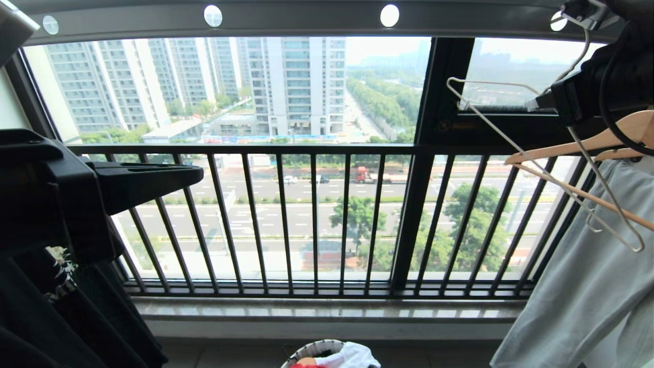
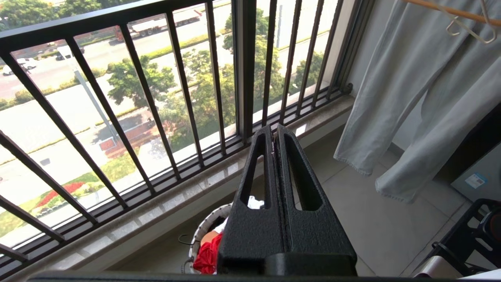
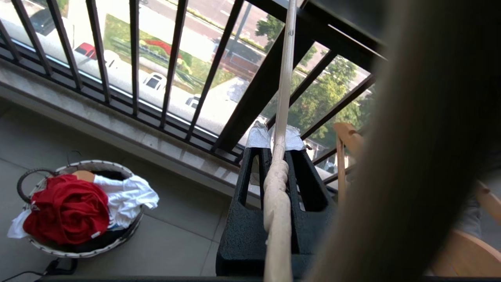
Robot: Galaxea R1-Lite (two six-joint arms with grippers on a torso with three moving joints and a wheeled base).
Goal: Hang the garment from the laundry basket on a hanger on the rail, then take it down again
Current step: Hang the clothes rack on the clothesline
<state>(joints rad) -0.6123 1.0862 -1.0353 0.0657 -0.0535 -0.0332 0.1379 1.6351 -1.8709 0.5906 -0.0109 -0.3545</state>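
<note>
the hanger (image 1: 546,163) is gripped at its twisted neck by the right hand (image 3: 277,141), high beside the rail (image 1: 306,20), its long axis slanting downward. the garment (image 3: 66,209) lies bunched in the laundry basket (image 3: 84,250) on the floor, well below. the left hand (image 2: 274,135) is clenched on nothing, nearer above the basket.
</note>
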